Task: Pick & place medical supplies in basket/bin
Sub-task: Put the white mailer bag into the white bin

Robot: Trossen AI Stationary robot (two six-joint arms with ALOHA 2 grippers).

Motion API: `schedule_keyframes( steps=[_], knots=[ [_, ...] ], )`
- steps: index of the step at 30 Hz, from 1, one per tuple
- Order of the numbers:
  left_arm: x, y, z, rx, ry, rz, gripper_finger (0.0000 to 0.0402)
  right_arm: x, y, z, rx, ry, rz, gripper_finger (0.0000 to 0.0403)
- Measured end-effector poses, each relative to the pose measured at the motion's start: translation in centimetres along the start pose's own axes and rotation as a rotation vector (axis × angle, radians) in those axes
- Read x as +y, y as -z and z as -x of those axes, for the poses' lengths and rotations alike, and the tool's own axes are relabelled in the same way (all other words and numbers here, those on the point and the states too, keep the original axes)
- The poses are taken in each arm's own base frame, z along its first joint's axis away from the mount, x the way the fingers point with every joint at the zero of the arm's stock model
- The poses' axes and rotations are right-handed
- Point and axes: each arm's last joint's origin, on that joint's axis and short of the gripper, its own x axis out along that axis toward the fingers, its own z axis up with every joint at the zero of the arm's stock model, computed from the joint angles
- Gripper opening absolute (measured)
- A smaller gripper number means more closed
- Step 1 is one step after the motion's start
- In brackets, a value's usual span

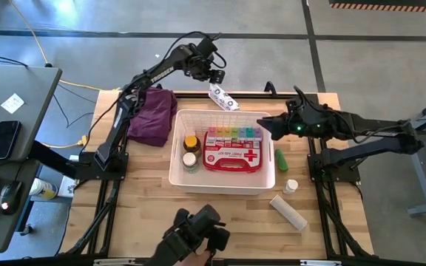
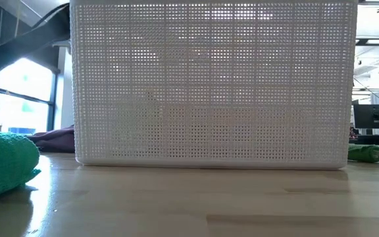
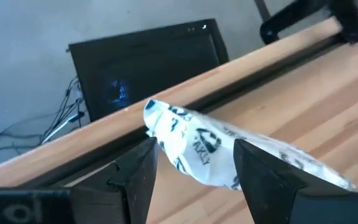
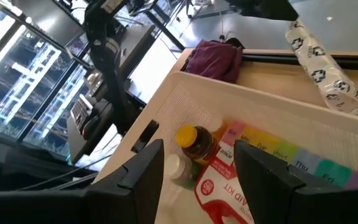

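Observation:
The white printed packet (image 1: 224,98) hangs tilted above the table just beyond the far rim of the white basket (image 1: 179,174). My left gripper (image 3: 194,146) holds the packet's far end (image 3: 191,149), one finger on each side. Inside the basket are the amber bottle (image 1: 191,142), a white-capped bottle (image 1: 190,161), the red first-aid pouch (image 1: 233,157) and the rainbow pill organizer (image 1: 233,134). My right gripper (image 4: 199,149) hangs open and empty over the basket's far right corner (image 1: 266,122).
Right of the basket lie the green tube (image 1: 281,159), a small white-capped bottle (image 1: 291,186) and the beige roll (image 1: 288,211). A purple cloth (image 1: 154,114) sits left of the basket. The table's far edge (image 3: 104,134) runs just behind the packet.

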Motion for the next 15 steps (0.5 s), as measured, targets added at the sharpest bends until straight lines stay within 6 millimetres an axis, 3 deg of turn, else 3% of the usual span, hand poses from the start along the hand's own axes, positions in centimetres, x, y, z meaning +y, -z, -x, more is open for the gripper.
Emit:
schedule_keyframes(
  steps=[8, 15],
  knots=[
    [0.0, 0.3, -1.9, 0.038, 0.007, -0.007, 0.0220, 0.5, 0.7, 0.3, 0.028, -0.028, 0.034, 0.0185],
    [0.1, 0.2, -1.9, 0.016, -0.022, -0.050, 0.0207, 0.8, 1.0, 0.4, 0.045, -0.045, 0.041, 0.0185]
  ],
)
